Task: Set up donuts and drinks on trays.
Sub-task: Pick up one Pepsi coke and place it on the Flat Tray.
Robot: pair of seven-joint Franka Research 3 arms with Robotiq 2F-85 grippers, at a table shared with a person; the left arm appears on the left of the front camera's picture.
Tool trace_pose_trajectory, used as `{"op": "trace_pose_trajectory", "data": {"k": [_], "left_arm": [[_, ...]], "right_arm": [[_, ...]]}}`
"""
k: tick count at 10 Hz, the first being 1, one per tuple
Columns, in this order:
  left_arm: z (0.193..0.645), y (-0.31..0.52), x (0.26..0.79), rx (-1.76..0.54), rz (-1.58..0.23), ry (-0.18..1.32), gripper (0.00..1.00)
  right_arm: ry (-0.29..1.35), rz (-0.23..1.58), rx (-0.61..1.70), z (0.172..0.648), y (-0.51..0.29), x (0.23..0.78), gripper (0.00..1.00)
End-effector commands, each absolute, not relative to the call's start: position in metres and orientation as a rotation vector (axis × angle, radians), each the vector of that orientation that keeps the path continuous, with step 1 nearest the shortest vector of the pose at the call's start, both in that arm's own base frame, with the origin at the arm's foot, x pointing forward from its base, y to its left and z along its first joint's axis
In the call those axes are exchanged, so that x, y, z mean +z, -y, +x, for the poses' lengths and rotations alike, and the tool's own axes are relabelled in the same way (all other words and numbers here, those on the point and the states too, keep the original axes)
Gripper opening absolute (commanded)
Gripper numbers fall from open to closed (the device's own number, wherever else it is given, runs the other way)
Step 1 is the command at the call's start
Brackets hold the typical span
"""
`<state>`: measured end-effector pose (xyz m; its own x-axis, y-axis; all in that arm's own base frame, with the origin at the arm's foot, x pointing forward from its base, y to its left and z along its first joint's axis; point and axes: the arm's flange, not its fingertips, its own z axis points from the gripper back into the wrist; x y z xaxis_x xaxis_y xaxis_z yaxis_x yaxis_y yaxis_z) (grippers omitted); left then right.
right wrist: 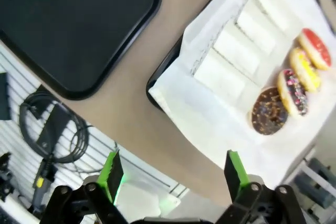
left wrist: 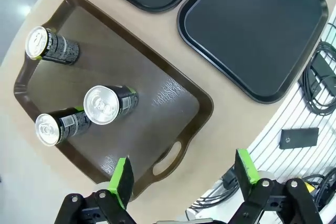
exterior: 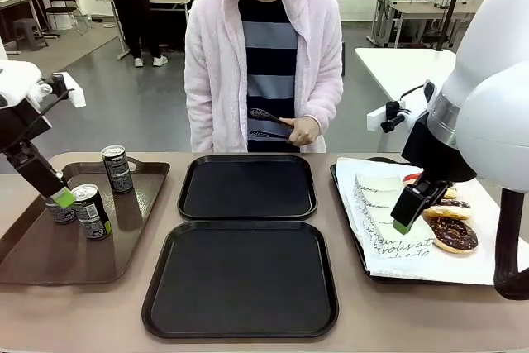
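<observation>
Two black trays lie mid-table, a far one (exterior: 248, 188) and a near one (exterior: 241, 279), both bare. Three dark cans stand on a brown tray (exterior: 50, 254): one at the back (exterior: 117, 169), one in the middle (exterior: 91, 211), one partly behind my left gripper (exterior: 59, 200). In the left wrist view that gripper (left wrist: 182, 174) hangs open over the brown tray's handle end, short of the cans (left wrist: 107, 103). Glazed donuts (exterior: 453, 235) and white sleeves (exterior: 378, 192) lie on a paper-lined tray. My right gripper (exterior: 402, 219) hovers open above that paper (right wrist: 173, 174), the donuts (right wrist: 269, 111) ahead of it.
A person stands at the far edge holding black tongs (exterior: 269, 121) over the far tray. The brown tray (left wrist: 173, 93) fills the left side, the paper-lined tray (right wrist: 163, 72) the right. Cables (left wrist: 320, 82) hang below the table's near edge.
</observation>
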<state>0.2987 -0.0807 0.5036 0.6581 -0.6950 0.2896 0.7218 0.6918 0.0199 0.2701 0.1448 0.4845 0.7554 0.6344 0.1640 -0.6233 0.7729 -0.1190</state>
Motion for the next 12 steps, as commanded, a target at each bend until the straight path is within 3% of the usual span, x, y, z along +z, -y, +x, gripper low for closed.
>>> {"op": "trace_pose_trajectory", "data": {"k": [1, 3, 5, 8, 12], "left_arm": [[0.293, 0.078, 0.509, -0.804, -0.103, 0.292, 1.0], [0.314, 0.019, 0.524, -0.441, -0.694, 0.29, 1.0], [0.322, -0.019, 0.53, -0.326, -0.978, 0.25, 1.0], [0.35, -0.083, 0.511, -0.179, -1.233, 0.148, 1.0], [0.364, -0.161, 0.461, 0.023, -1.244, 0.061, 1.0]], "right_arm": [[0.189, -0.064, 0.689, 0.264, -0.144, 0.487, 1.0], [0.332, 0.602, 0.377, 0.27, -0.056, 0.483, 1.0], [0.32, 0.945, 0.188, 0.274, 0.005, 0.469, 1.0], [0.27, 1.161, 0.027, 0.276, 0.123, 0.447, 1.0], [0.282, 1.121, -0.118, 0.249, 0.21, 0.438, 1.0]]}}
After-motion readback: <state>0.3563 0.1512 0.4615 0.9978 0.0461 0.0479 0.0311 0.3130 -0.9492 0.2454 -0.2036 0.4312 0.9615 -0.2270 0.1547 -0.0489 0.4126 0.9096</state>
